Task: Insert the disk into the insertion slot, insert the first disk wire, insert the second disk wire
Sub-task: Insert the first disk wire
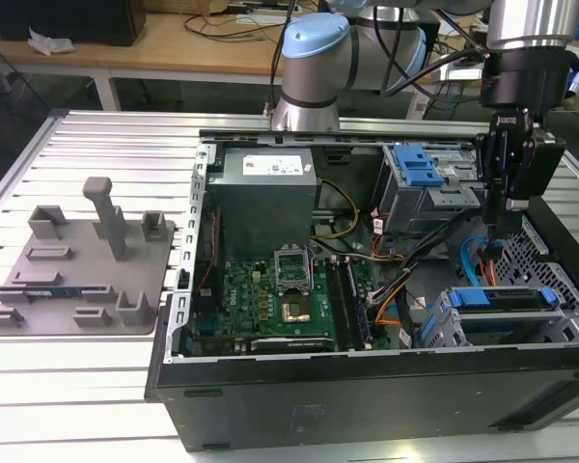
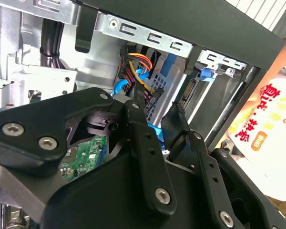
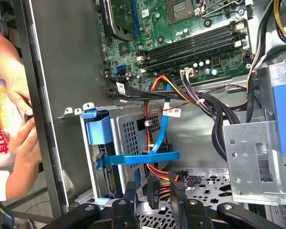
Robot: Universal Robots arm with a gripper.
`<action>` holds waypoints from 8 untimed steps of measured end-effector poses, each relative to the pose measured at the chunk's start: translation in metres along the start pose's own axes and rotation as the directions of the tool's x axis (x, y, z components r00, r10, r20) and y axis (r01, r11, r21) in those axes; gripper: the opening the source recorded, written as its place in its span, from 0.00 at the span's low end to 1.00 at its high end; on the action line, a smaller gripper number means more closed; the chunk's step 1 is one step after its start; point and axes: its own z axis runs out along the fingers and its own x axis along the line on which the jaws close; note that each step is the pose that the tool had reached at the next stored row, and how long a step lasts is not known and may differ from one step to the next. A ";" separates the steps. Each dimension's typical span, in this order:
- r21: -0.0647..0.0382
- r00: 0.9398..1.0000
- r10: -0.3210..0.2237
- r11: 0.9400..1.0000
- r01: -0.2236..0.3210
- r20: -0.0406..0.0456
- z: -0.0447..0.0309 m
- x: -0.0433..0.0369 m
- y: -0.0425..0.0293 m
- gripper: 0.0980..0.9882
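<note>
At the exterior view's right, inside the open case (image 1: 367, 410), the arm (image 1: 314, 58) is hanging its jaws down between the taller cage (image 1: 425, 188) on the far side and the slot (image 1: 560, 323) on the near side. The jaws are standing spread: in the second wrist view the two black fingers (image 2: 140, 129) are showing a clear gap between them, and they are pinching nothing. The disk (image 1: 492, 297) is already sitting in the slot at the case's near corner on the exterior view's right, its blue frame showing along the top of the low grey cage and, in the first wrist view, at the bay's open end (image 3: 99, 131). A flat blue cable (image 3: 163, 119) is running down from the motherboard (image 3: 181, 28) and crossing behind the disk, passing just under the fingertips. A bundle of orange, red and yellow wires (image 3: 157, 171) is ending in a black connector (image 3: 152, 188) that is lying loose between the two fingers, touching neither as far as can be told. Outside the case wall, a person is wearing a white shirt (image 2: 271, 119) with red print. On the exterior view's left, a grey fixture tray (image 1: 77, 270) is resting on the slatted worktop (image 1: 68, 386), well apart from the case.
</note>
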 end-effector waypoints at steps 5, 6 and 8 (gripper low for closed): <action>0.000 1.000 0.000 1.000 0.000 0.000 0.0003 -0.0002 0.0001 0.36; 0.000 1.000 0.000 1.000 0.000 0.000 0.0003 -0.0002 0.0001 0.36; 0.000 1.000 0.001 1.000 -0.001 0.000 0.0004 -0.0002 0.0001 0.36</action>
